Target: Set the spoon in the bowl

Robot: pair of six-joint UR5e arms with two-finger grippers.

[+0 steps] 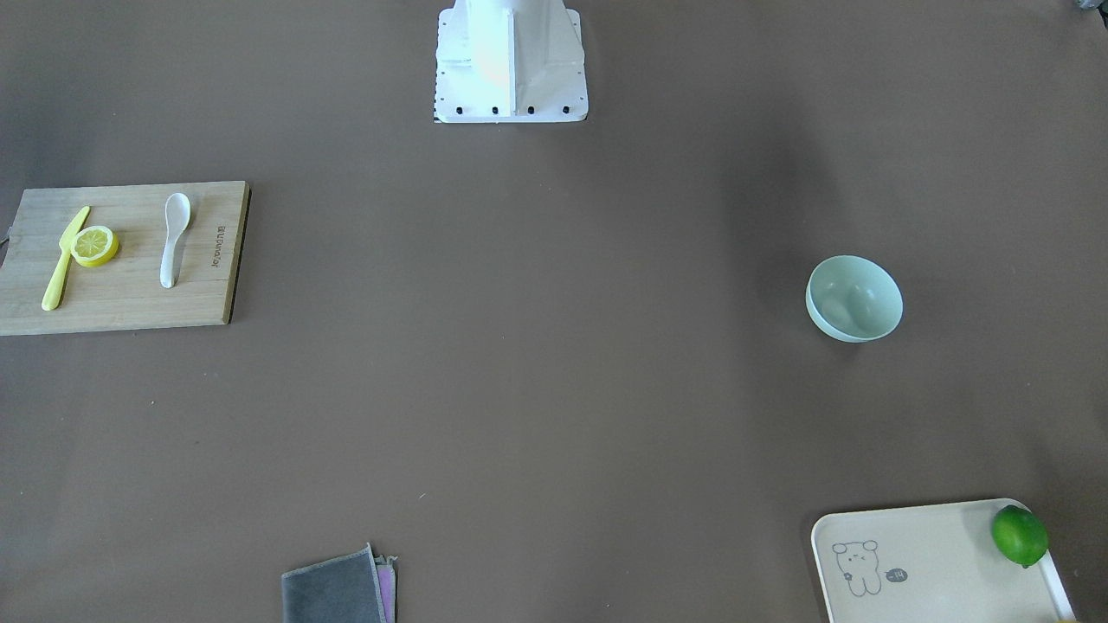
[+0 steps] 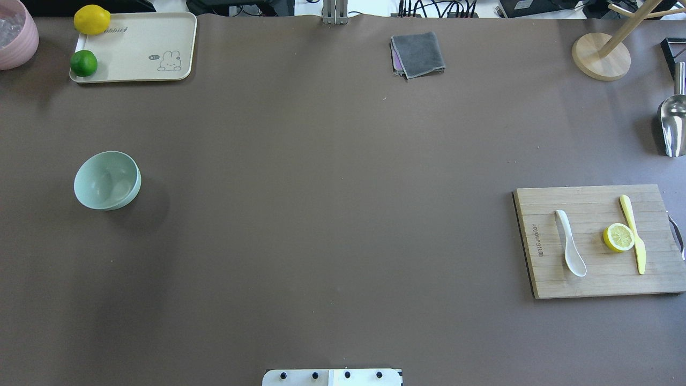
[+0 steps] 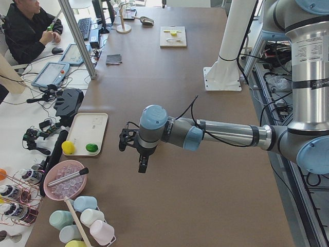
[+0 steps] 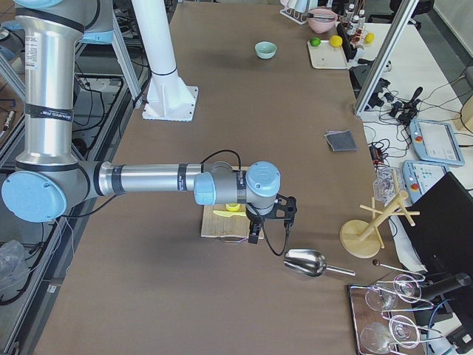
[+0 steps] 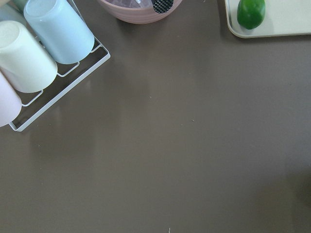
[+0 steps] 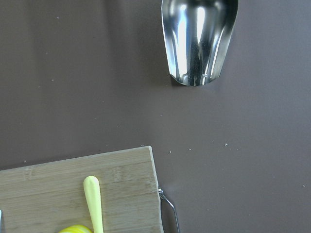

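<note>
The white spoon (image 2: 569,249) lies on a wooden cutting board (image 2: 589,279) at the table's right side, handle pointing away from the robot; it also shows in the front view (image 1: 175,238). The mint-green bowl (image 2: 107,179) stands upright and empty on the left side (image 1: 854,298). My left gripper (image 3: 142,165) hangs above the table's left end, not far from the bowl. My right gripper (image 4: 255,235) hangs over the board's outer edge. Neither gripper shows in the overhead, front or wrist views, but both are open.
On the board lie a yellow knife (image 2: 634,233) and a lemon slice (image 2: 619,237). A metal scoop (image 6: 199,39) lies beyond the board. A cream tray (image 2: 139,53) with a lime and a lemon, a grey cloth (image 2: 418,53), a pink bowl (image 5: 141,9) and cups (image 5: 43,43) stand around.
</note>
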